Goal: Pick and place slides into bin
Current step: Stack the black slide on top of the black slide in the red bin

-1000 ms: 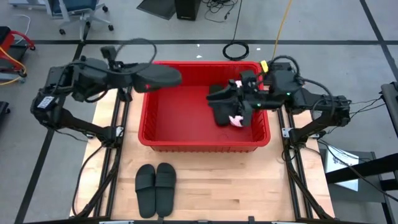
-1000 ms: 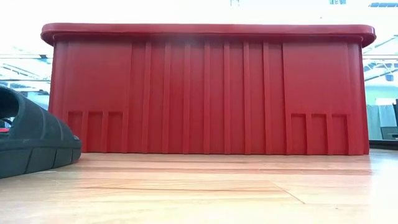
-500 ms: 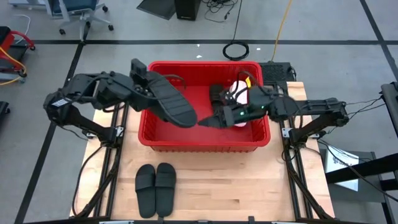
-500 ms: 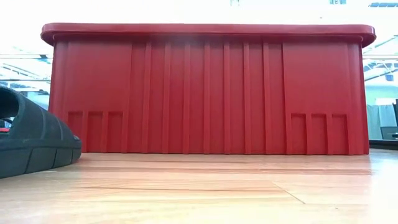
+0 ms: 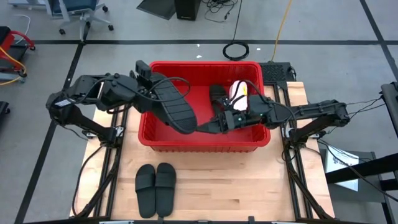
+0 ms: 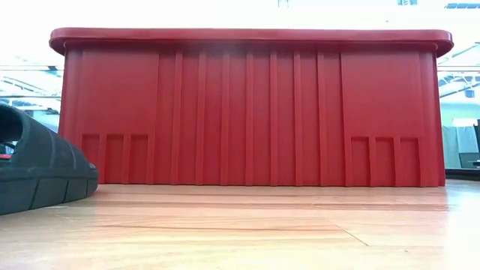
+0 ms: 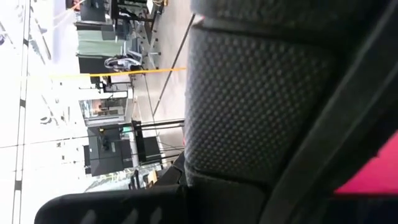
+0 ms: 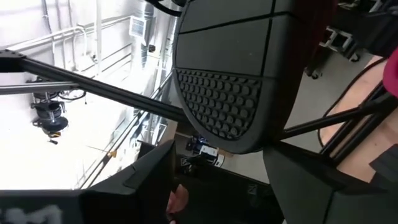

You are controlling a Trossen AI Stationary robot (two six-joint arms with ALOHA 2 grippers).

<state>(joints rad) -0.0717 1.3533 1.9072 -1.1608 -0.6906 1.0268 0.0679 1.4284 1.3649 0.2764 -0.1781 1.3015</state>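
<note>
My left gripper point(image 5: 151, 84) is shut on a black slide point(image 5: 174, 106) over the red bin point(image 5: 199, 147). This slide fills the right half of the left wrist view point(image 7: 249, 106). My right gripper point(image 5: 205, 126) is open, high above the bin, close to the held slide's lower end. The right wrist view shows that slide's studded sole point(image 8: 224, 93) beyond my open right gripper point(image 8: 217, 186); I cannot tell whether they touch. A pale pink slide point(image 5: 239, 93) and a black slide point(image 5: 217, 94) lie in the bin's far right part. Two black slides point(image 5: 155, 188) lie side by side on the table. My left gripper holds the black slide by its upper end point(image 5: 157, 84), coming from the table's left side. The gripper and the slide hide the place of contact. The slide is lifted and slants down above the bin, its lower end point(image 5: 189, 123) toward the near wall.
The low view shows the bin's near wall point(image 6: 247, 105) and one black slide point(image 6: 37, 172) on the wooden table in front of it. Bare table lies to the right of the pair of slides, in front of the bin.
My left gripper has carried its slide from the bin's far left corner toward the right, over the bin, and tipped it so one end slants down. My right gripper has left a pink and a black slide in the bin and gone left and nearer, toward the held slide.
</note>
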